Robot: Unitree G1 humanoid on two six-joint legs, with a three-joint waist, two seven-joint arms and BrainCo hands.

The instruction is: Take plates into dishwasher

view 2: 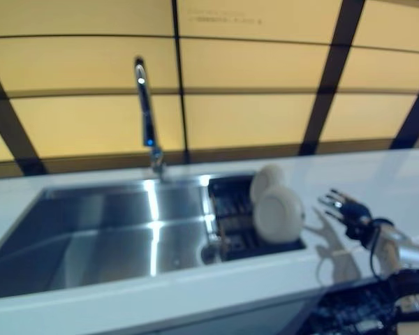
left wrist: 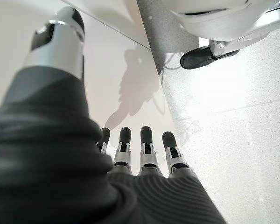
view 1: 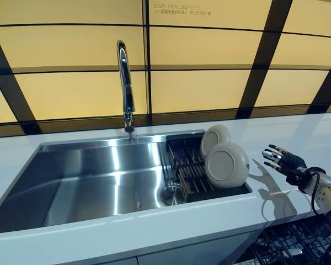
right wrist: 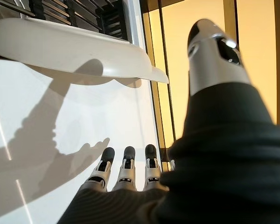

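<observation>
Reaching for the Plates in the Sink Rack

Nearest to me, below the bench edge at the right, the dark wire rack of the open dishwasher (view 1: 287,245) stood waiting, with no plate visible in it. Just above it the right hand (view 1: 280,158) hovered over the white bench (view 1: 298,132), fingers spread and holding nothing, a short way to the right of the plates. The left hand (left wrist: 140,149) hung low by the cabinet front over the floor, fingers straight and empty.

Both plates (view 1: 227,164) stood on edge in the dark drying rack (view 1: 182,165) at the right end of the steel sink (view 1: 99,176), the front one leaning toward the bench, a second plate (view 1: 214,138) close behind it. By my judgement, the step in hand was the reach, and nothing had been moved yet. To do it well, the hand needed to come in over the sink's rim, pinch the front plate by its upper edge with thumb against fingers, and lift it straight up clear of the prongs before swinging right and down. A smooth plate gripped at the rim could slip or knock its neighbour.

Behind the sink rose a tall chrome tap (view 1: 125,83), and beyond it a wall of amber panels (view 1: 209,49) crossed by dark bands.
</observation>
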